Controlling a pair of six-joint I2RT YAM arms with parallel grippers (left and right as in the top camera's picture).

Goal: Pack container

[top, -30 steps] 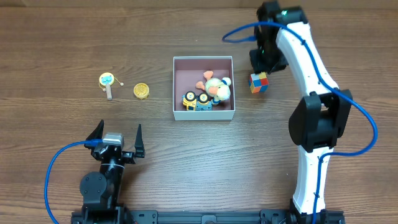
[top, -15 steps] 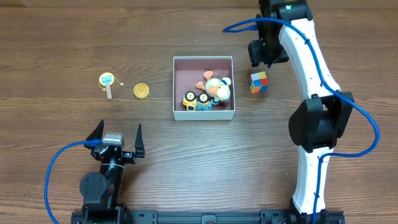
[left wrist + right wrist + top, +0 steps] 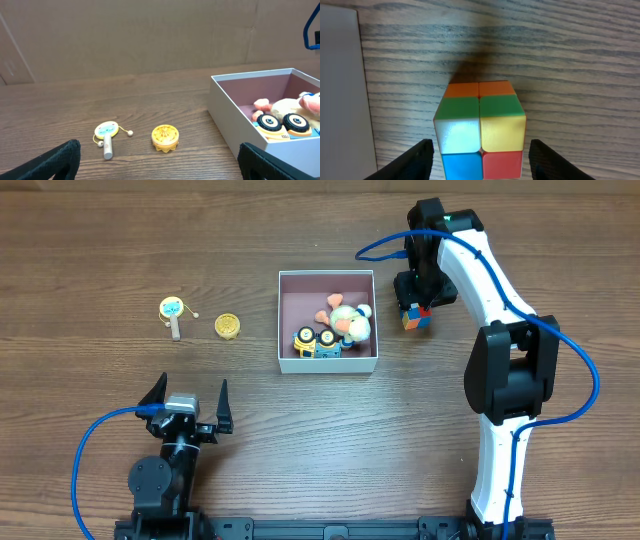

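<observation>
The container (image 3: 305, 293) is a white-walled square box with a mauve-pink inside, at the table's middle. It holds a plush toy (image 3: 351, 323) and a yellow toy car (image 3: 314, 342). My right gripper (image 3: 418, 302) is open and straddles a multicoloured cube (image 3: 414, 318) that stands on the table just right of the container. In the right wrist view the cube (image 3: 480, 130) sits between the fingers (image 3: 481, 162) with a gap on each side. My left gripper (image 3: 190, 402) is open and empty near the front left. The container's near wall (image 3: 235, 120) shows in the left wrist view.
A yellow round toy (image 3: 228, 326) and a small rattle drum with a wooden handle (image 3: 173, 313) lie left of the container; both show in the left wrist view (image 3: 165, 137) (image 3: 106, 135). The container's white wall (image 3: 340, 90) is left of the cube.
My right gripper has come straight down over the cube, so its fingers now stand on either side of it. The left arm and toys have not moved.
</observation>
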